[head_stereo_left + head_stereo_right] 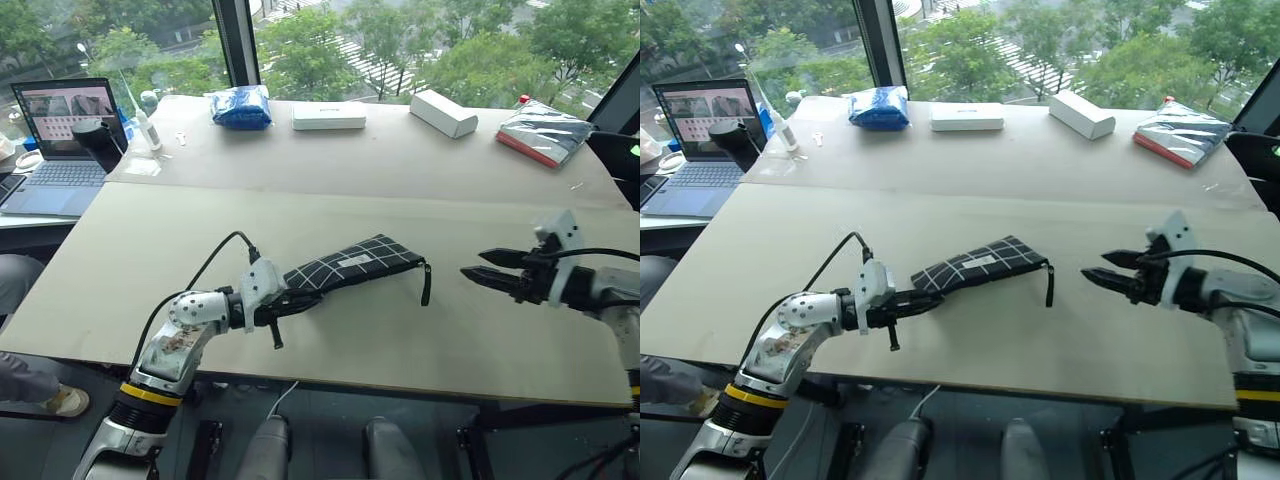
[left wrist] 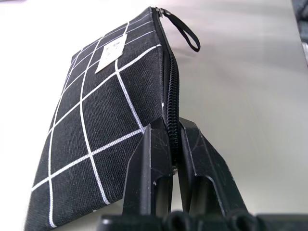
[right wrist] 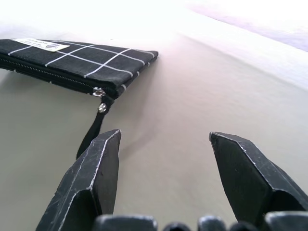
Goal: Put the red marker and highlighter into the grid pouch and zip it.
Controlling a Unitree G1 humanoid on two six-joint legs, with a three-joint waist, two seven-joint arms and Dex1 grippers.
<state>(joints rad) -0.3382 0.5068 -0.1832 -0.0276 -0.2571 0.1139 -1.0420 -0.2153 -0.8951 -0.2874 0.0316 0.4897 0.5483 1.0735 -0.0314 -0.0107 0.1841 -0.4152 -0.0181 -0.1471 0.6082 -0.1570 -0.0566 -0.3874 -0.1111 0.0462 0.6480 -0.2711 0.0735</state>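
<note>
**Pouch zipped, pinched at one end**

The counter (image 1: pixel 330 215) carries the grid pouch (image 1: pixel 345 267) in front of me, its long axis slanting from my left end effector (image 1: pixel 292 301) up and away toward the right, zipper pull strap (image 1: pixel 426 283) dangling at the far end. My left end effector is clamped on the pouch's near zipper edge, forearm reaching rightward. My right end effector (image 1: pixel 481 270) hovers off the strap, apart from it, fingers spread, pointing left. The white label (image 1: pixel 352 262) carries print too small to read.
</note>
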